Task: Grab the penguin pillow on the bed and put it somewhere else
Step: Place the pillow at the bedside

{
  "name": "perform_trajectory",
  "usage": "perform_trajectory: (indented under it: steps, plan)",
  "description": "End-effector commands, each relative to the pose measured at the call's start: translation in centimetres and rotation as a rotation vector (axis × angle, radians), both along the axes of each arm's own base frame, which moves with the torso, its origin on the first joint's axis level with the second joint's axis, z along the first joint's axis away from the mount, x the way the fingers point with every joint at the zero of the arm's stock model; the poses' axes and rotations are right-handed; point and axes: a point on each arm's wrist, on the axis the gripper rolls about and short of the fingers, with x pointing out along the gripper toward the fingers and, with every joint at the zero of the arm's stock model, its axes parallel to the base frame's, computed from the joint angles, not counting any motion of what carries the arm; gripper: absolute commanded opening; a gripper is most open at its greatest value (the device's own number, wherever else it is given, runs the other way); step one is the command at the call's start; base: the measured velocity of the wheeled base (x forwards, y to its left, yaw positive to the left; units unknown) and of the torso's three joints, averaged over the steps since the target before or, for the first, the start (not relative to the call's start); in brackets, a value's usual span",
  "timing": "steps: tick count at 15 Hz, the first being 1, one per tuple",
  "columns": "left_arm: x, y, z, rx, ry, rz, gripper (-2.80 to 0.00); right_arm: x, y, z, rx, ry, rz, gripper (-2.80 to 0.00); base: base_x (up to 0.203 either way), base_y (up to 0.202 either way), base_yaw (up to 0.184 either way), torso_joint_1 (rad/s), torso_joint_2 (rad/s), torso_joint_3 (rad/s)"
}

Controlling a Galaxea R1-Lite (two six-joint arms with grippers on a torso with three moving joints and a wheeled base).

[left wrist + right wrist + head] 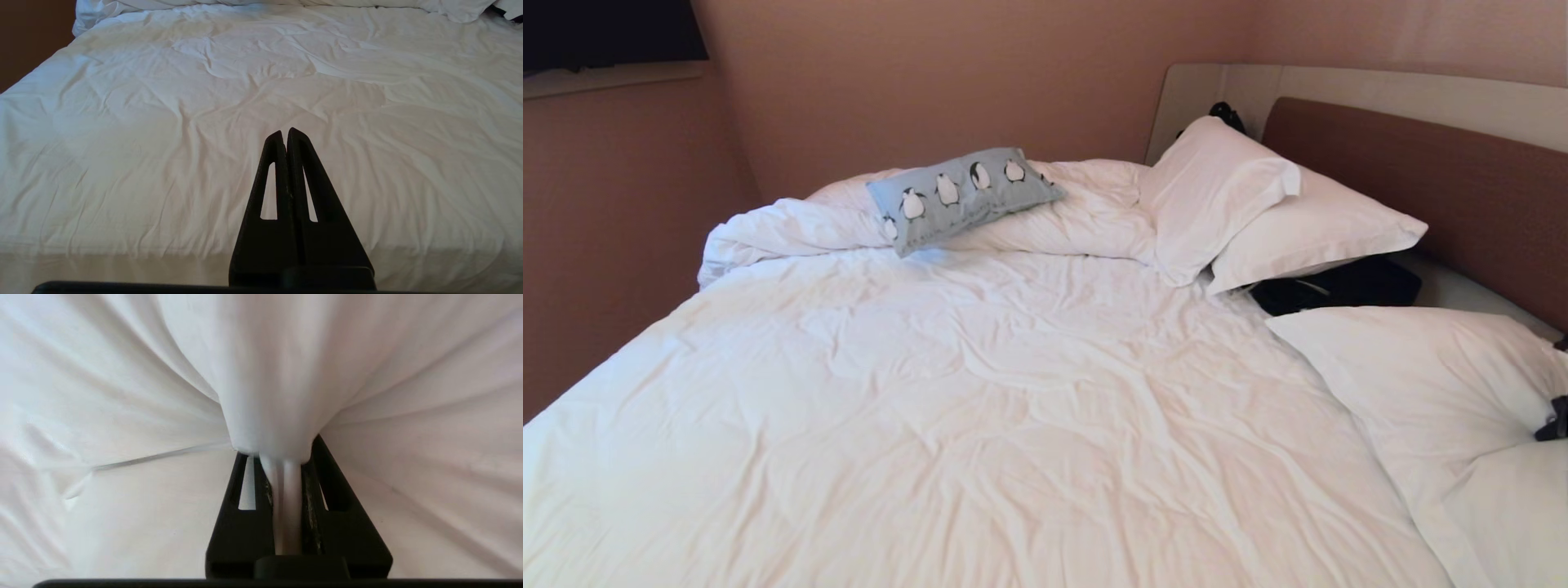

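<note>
Right wrist view: the right gripper (286, 457) is clamped on a fold of white pillow (269, 375) fabric, not on the penguin pillow (964, 196).
Its black fingers (241, 506) pinch the bunched cloth between them, creases fanning out from the grip. At the head view's right edge a dark bit shows against the nearest white pillow. The left gripper (284, 132) hangs above the duvet (163, 122) with its tips pressed together, holding nothing. Far across the bed (980, 392), the penguin pillow lies on the rolled-up duvet by the wall, left of two stacked white pillows (1258, 212) at the brown headboard (1437, 188).
</note>
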Motion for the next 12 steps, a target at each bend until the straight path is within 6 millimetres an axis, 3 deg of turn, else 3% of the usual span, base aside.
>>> perform_trajectory:
  steps: [1, 7, 12]
  plan:
    - [0.0, 0.0, 0.0, 0.0, 0.001, 0.0, -2.8, -0.5, 0.2, 2.2, -0.01, -0.049, -0.013, -2.8, 0.0, 0.0, 0.0, 0.0, 0.0, 0.0]
    - [0.0, 0.0, 0.0, -0.001, 0.0, 0.0, -2.8, -0.8, 0.2, 2.6, -0.012, -0.061, -0.016, -2.8, 0.0, 0.0, 0.0, 0.0, 0.0, 0.0]
    - [0.0, 0.0, 0.0, -0.001, 0.001, 0.0, -2.8, -1.2, 0.6, 4.4, -0.014, -0.097, -0.048, -2.8, 0.0, 0.0, 0.0, 0.0, 0.0, 0.0]
